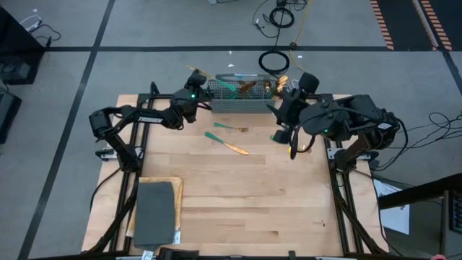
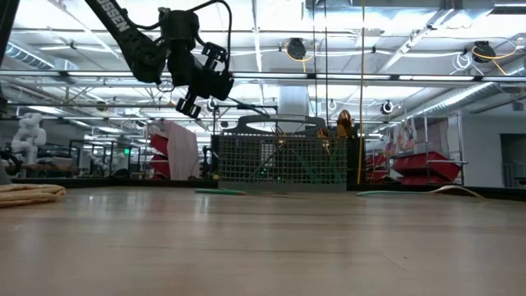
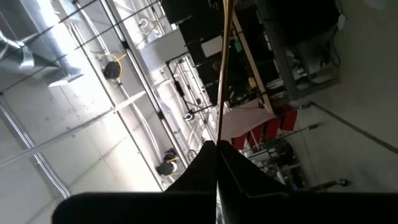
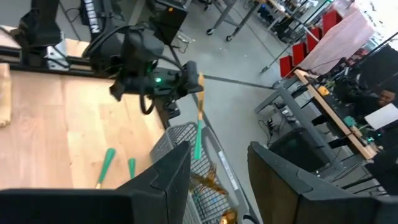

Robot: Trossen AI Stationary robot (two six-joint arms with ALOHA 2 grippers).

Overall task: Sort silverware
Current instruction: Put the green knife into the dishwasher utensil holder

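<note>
Left hand [image 4: 189,84]: pressed together on one piece of silverware [image 4: 198,134], high over the left end of the grey mesh caddy [image 1: 242,105]. Grips just below the gold head, so the teal handle hangs down toward the caddy. Cannot tell whether spoon, fork or knife.

Judged by looks: light, stiff, thin and smooth. Likely swivels or slips in a pinch. Lies nearly flat on the table [image 1: 238,209], so hard to get fingers under. Best taken across the slim handle near the middle, where the balance seems to sit, not on the shiny head.

On the table in front of the caddy: a short teal-handled piece [image 1: 221,126], and just nearer a longer piece [image 1: 216,136] lying at a slant, gold head pointing right. Farther right, another teal handle [image 1: 277,136] close by the right arm.

Caddy at the far edge of the table: open-topped wire walls, split into compartments. Holds several pieces already, teal handles and gold heads showing above the rim. Which kind sits in which compartment cannot be told.

Right hand [image 4: 219,171]: spread, nothing seen between the fingers [image 4: 168,180], hovering at the right end of the caddy.
</note>
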